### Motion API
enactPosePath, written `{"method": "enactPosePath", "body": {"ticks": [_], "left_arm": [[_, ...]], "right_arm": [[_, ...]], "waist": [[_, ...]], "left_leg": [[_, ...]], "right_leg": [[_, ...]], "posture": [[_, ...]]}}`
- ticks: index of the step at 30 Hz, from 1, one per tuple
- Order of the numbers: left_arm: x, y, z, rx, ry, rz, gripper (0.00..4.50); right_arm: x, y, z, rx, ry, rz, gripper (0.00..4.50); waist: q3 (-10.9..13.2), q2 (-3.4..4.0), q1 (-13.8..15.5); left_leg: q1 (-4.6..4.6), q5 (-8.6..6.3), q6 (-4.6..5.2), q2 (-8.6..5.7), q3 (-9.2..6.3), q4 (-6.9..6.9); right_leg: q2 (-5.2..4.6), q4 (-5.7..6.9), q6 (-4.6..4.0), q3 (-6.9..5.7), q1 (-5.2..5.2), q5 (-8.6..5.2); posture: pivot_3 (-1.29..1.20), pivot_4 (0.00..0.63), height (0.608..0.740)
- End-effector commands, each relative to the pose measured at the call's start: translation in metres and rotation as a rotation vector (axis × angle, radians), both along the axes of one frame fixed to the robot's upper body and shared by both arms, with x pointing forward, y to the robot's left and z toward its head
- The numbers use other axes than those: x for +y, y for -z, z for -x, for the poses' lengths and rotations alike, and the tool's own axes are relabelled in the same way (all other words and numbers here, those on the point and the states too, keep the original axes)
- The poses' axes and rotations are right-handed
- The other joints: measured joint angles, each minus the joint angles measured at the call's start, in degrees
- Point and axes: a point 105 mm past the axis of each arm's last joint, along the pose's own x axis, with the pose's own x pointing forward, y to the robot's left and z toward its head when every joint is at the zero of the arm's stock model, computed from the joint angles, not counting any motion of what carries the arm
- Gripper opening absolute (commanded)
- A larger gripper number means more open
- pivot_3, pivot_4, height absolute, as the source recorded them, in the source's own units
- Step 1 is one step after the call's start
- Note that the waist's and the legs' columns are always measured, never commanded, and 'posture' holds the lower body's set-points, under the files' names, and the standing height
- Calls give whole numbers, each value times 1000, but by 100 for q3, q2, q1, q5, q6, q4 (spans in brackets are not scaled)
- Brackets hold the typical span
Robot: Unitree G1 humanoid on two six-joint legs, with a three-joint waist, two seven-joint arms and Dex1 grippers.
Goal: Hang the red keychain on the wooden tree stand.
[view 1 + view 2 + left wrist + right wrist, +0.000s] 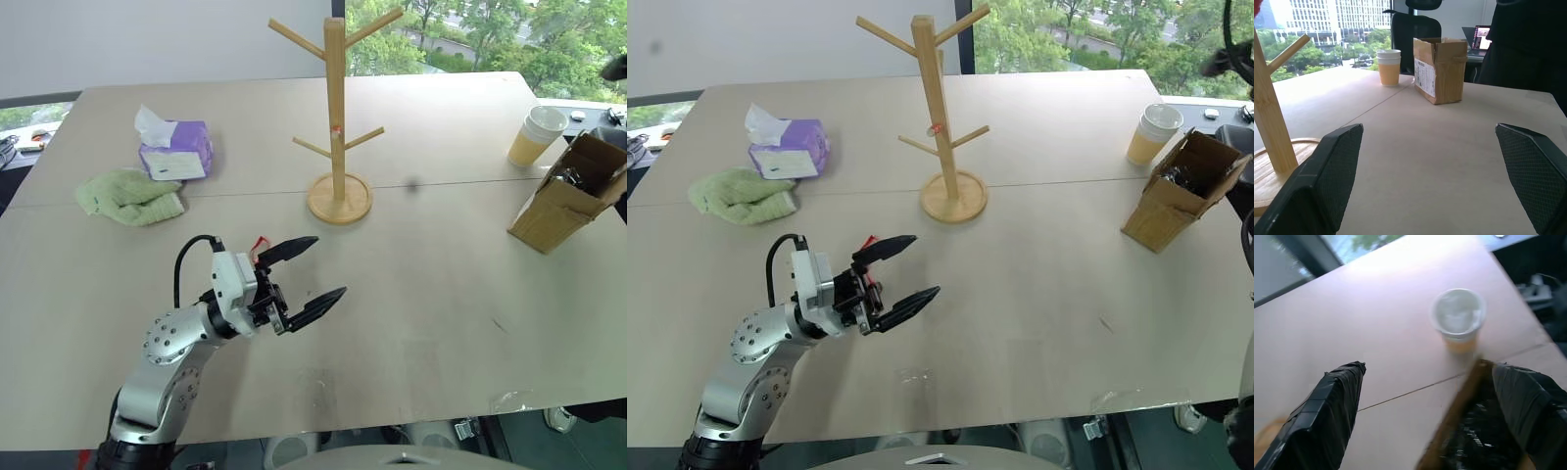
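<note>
The wooden tree stand (336, 117) stands upright at the table's middle back, with a small red mark on its pole; its pole and base also show in the left wrist view (1271, 132). A small bit of red cord, apparently the red keychain (260, 243), lies on the table just behind my left gripper, and its key is hidden. My left gripper (328, 265) hovers low over the near table, open and empty, pointing right, past the stand. My right gripper (1427, 369) is open and empty, high above the cardboard box (1459, 406) and the paper cup (1457, 313).
A cardboard box (568, 196) with dark contents and stacked paper cups (537, 135) stand at the right edge. A purple tissue pack (176, 149) and a green cloth (127, 196) lie at the back left. A seam crosses the table (441, 294) behind the stand's base.
</note>
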Motion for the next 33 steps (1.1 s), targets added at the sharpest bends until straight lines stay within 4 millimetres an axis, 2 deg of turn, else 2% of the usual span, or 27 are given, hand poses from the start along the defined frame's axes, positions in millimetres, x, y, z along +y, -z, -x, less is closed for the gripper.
{"method": "enactPosePath", "body": {"ticks": [1, 4, 6, 9, 12, 13, 15, 21, 26, 29, 33], "left_arm": [[4, -6, -7, 2, -68, 45, 4500], [7, -6, -15, 35, -135, 72, 4500], [14, -10, -22, 48, -222, 107, 4500], [31, -17, -37, 50, -398, 146, 4500], [48, -13, -49, 109, -523, 189, 4500], [54, -9, -54, 138, -566, 201, 4500], [63, -3, -62, 169, -635, 204, 4500], [66, 14, -69, 228, -735, 200, 4500], [59, 29, -61, 336, -811, 245, 4500], [57, 35, -56, 379, -874, 236, 4500], [52, 29, -50, 430, -919, 233, 4500]], "right_arm": [[41, 2, 11, -128, -267, 50, 4450], [56, 11, 19, -245, -387, 75, 4450], [65, 27, 30, -362, -498, 152, 4450], [84, 52, 54, -489, -691, 163, 4450], [94, 88, 80, -539, -850, 151, 4450], [96, 110, 90, -510, -923, 153, 4450], [97, 138, 104, -499, -1021, 144, 4450], [93, 207, 136, -489, -1220, 220, 4450], [90, 227, 139, -589, -1285, 319, 4450], [87, 242, 143, -587, -1341, 383, 4450], [86, 245, 137, -617, -1309, 401, 4450]], "waist": [[-3, -4, 24], [-2, -4, 50], [-2, -3, 81], [-9, -16, 139], [-12, -20, 149], [-12, -20, 150], [-14, -22, 161], [-14, -29, 141], [-14, -30, 138], [-14, -31, 146], [-14, -31, 158]], "left_leg": [[-1, 0, 0, 4, -8, 4], [-4, 1, -1, 5, -18, 7], [-6, 5, -6, 2, -14, 11], [-2, 13, -20, 0, -28, 14], [2, 12, -18, 0, -39, 20], [2, 6, -7, -1, -40, 21], [12, 3, -2, -3, -59, 28], [68, -1, 3, -8, -67, 32], [92, -1, 3, -6, -62, 27], [92, -1, 2, -6, -63, 27], [92, 0, 1, -7, -64, 28]], "right_leg": [[0, 0, 0, -2, 6, 0], [-8, -1, 6, -3, 14, 3], [-8, 3, 12, -4, 9, 7], [-10, -7, 16, -27, 26, 8], [-10, -1, 17, -36, 34, 9], [-11, 2, 17, -38, 34, 9], [-11, -6, 18, -59, 57, 9], [-10, -12, 20, -63, 119, 6], [-8, -10, 18, -57, 134, 5], [-8, -9, 18, -57, 134, 5], [-11, -8, 17, -57, 136, 6]], "posture": [[0, 150, 740], [0, 150, 740], [0, 150, 740], [0, 150, 740], [0, 150, 740], [0, 150, 740], [0, 150, 740], [0, 150, 740], [0, 150, 740], [0, 150, 740], [0, 150, 740]]}}
